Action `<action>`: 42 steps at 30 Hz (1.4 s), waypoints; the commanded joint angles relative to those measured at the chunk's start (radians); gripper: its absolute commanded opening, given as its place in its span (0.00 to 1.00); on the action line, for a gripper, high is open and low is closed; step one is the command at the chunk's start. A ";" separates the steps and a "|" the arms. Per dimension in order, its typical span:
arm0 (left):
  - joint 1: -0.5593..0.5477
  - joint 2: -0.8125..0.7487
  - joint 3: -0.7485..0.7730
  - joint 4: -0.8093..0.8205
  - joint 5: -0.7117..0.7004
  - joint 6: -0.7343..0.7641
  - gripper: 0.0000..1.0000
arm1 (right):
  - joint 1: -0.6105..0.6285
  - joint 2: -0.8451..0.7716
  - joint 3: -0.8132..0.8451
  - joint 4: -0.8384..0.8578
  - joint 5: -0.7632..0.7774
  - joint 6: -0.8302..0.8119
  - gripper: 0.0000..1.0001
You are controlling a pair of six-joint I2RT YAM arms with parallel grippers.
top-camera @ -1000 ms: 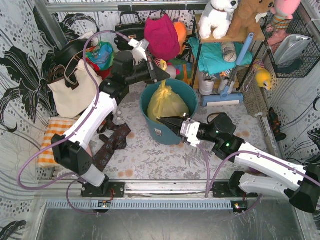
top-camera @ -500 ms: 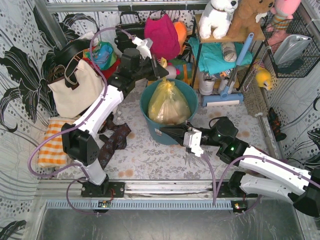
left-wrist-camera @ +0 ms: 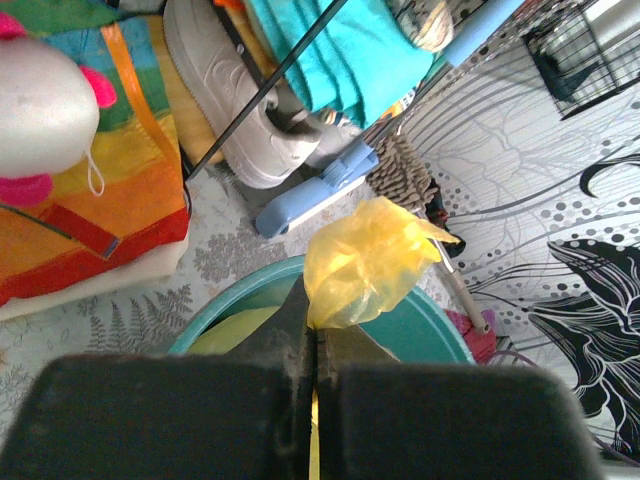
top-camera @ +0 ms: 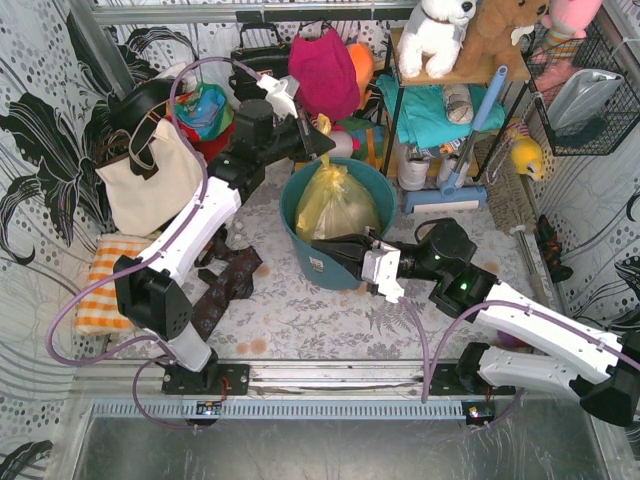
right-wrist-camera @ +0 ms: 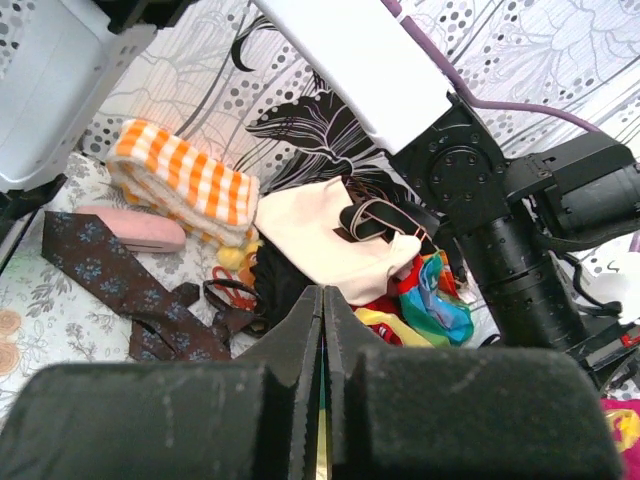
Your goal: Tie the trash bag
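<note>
The trash bag [top-camera: 335,205], thin yellow plastic, sits in the round teal bin [top-camera: 372,183] mid-table. My left gripper [top-camera: 318,143] hangs over the bin's far rim, shut on the bag's gathered neck. In the left wrist view the crinkled yellow tuft [left-wrist-camera: 365,262] sticks out just beyond the gripper [left-wrist-camera: 315,322], above the bin's rim [left-wrist-camera: 440,330]. My right gripper [top-camera: 323,243] reaches in from the near right, shut, its tips at the bag's near side by the bin's front rim. In the right wrist view the gripper [right-wrist-camera: 322,295] shows only a yellow sliver through its closed gap.
A cream tote bag [top-camera: 150,180] leans at the left wall. A dark patterned tie [top-camera: 225,285] and an orange checked cloth [top-camera: 105,280] lie left of the bin. A shelf with plush toys [top-camera: 440,35] and a blue mop [top-camera: 445,200] stand behind right.
The left gripper has lifted the bag's neck slightly up and back. The right gripper drew back toward the near edge, then returned to the bin's front rim.
</note>
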 commanded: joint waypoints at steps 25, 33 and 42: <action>0.002 0.086 0.241 0.026 -0.015 -0.058 0.00 | 0.006 -0.164 -0.032 -0.070 -0.042 -0.019 0.00; -0.002 0.051 0.137 0.044 0.086 -0.095 0.00 | 0.005 -0.139 -0.096 -0.019 0.239 -0.202 0.56; -0.007 0.017 0.100 -0.022 0.157 -0.073 0.00 | -0.029 0.058 0.016 -0.049 0.281 -0.546 0.77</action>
